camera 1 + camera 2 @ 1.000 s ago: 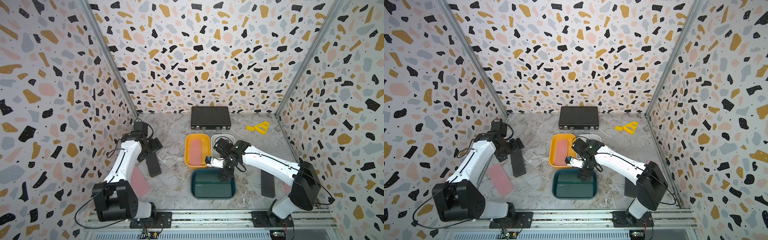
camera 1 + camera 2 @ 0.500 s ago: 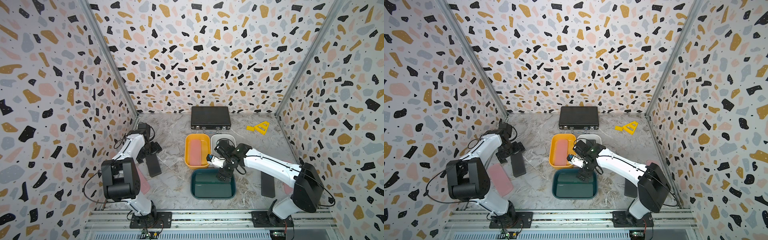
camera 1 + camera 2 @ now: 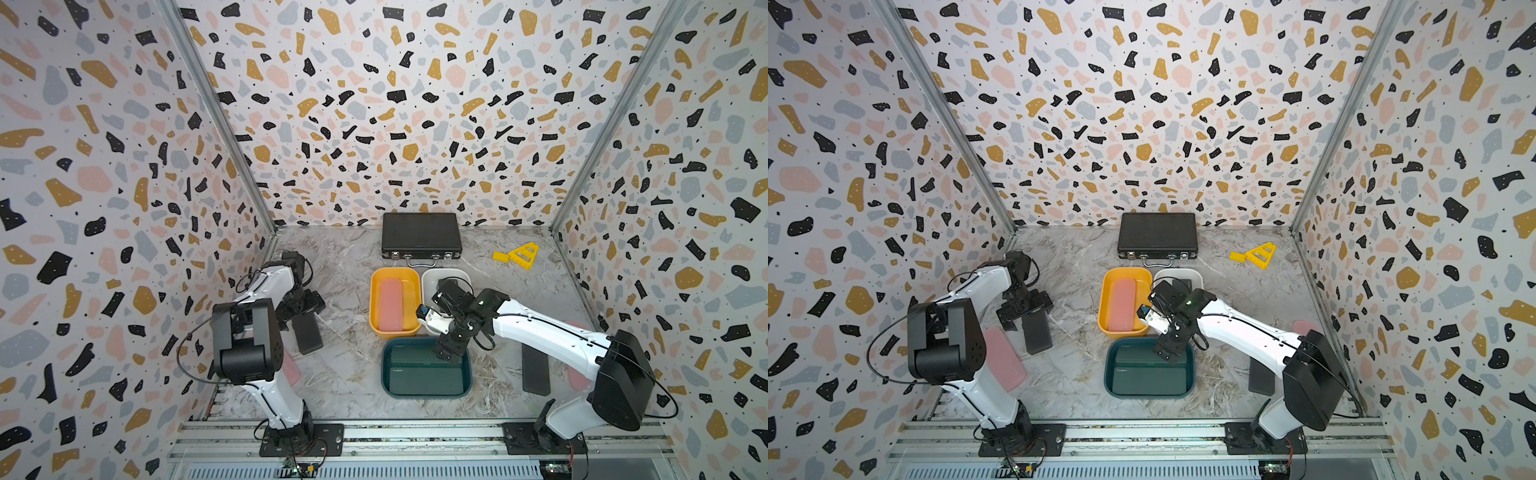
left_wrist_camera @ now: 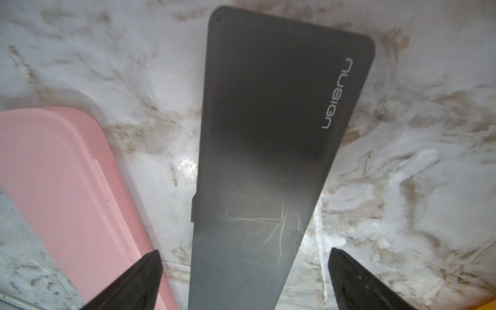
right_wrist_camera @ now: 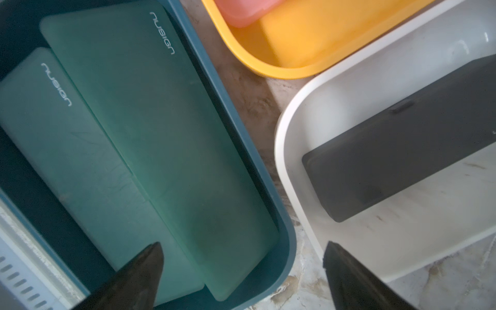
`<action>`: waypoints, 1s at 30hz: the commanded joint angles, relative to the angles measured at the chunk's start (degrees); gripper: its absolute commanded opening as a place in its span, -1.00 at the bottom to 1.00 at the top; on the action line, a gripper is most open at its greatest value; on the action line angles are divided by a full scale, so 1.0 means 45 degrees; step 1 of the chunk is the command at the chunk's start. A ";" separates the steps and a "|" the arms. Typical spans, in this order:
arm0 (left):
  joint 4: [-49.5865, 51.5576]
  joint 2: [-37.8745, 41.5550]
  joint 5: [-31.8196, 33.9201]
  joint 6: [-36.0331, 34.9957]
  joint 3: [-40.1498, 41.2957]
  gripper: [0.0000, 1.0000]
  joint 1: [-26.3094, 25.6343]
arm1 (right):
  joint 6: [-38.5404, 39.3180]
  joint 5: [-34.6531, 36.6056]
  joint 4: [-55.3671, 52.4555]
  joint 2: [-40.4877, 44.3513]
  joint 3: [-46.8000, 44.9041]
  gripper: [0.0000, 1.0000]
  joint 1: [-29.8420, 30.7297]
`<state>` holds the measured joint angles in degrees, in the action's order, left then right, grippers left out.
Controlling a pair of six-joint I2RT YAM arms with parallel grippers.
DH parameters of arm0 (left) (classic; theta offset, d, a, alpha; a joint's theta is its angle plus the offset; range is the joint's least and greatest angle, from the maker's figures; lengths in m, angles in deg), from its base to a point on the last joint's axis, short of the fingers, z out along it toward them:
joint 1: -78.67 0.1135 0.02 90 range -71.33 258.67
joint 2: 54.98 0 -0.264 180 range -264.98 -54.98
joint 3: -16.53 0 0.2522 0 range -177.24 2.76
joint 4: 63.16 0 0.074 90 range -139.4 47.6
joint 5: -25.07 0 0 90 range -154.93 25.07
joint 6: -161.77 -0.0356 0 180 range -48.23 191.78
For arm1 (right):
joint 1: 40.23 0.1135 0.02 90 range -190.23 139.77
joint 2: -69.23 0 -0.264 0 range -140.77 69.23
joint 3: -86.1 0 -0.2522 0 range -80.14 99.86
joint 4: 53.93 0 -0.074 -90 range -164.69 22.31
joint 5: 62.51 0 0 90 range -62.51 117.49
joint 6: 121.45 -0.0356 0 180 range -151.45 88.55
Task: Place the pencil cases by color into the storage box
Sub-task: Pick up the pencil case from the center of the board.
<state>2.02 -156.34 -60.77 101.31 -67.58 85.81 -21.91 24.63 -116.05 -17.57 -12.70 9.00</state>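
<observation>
Terrazzo-papered booth with a grey marbled bench (image 3: 345, 374). Sorting looks well under way. In the right wrist view, two flat dark green pencil cases (image 5: 166, 120) lie side by side in the dark teal plastic tub (image 5: 239, 134), and a flat black pencil case (image 5: 402, 150) lies in the white plastic tub (image 5: 349, 88). A flat pink pencil case (image 3: 390, 305) lies in the yellow plastic tub (image 3: 412, 297). The right fingers (image 3: 448, 353) are spread wide and empty over the teal tub's corner, one above the green cases, the other toward the white tub. The left fingers (image 3: 305, 312) are also spread wide and empty, flanking from above one end of a slim black pencil case (image 4: 268, 134) lying on the bench. A loose pink pencil case (image 4: 53, 174) lies just outside one finger, apart from the black one. A third black pencil case (image 3: 535, 374) lies well to the right of the right fingers, near that arm's base. Step in hand, as I judge it: left pick of the slim black case. The next move calls for lowering squarely across its narrow width, closing, lifting clear and carrying it to the white tub. The right arm should move out of that path first.
</observation>
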 commanded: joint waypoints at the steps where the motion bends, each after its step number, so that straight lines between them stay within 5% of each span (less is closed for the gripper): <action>1: -0.0052 -0.0255 0.0003 -0.0187 -0.0040 1.00 0.0083 | -0.0167 0.0219 -0.0103 0.0462 -0.0102 0.98 -0.0042; 12: -0.0185 -0.0907 -0.0313 -0.0324 0.0051 0.95 0.0094 | -0.0167 0.0393 -0.0113 0.0598 -0.0142 0.97 -0.0086; 20: -0.0401 -0.1220 -0.0594 -0.0356 0.0237 0.46 0.0091 | -0.0187 0.0534 -0.0179 0.0755 -0.0160 0.97 -0.0159; 30: -0.0510 -0.1018 -0.0865 -0.0477 0.0354 0.21 0.0084 | -0.0245 0.0614 -0.0222 0.0964 -0.0143 0.97 -0.0379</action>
<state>0.40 -160.86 -63.17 99.61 -67.32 85.81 -22.28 26.93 -115.92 -15.67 -13.14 7.76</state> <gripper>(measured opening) 0.721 0.986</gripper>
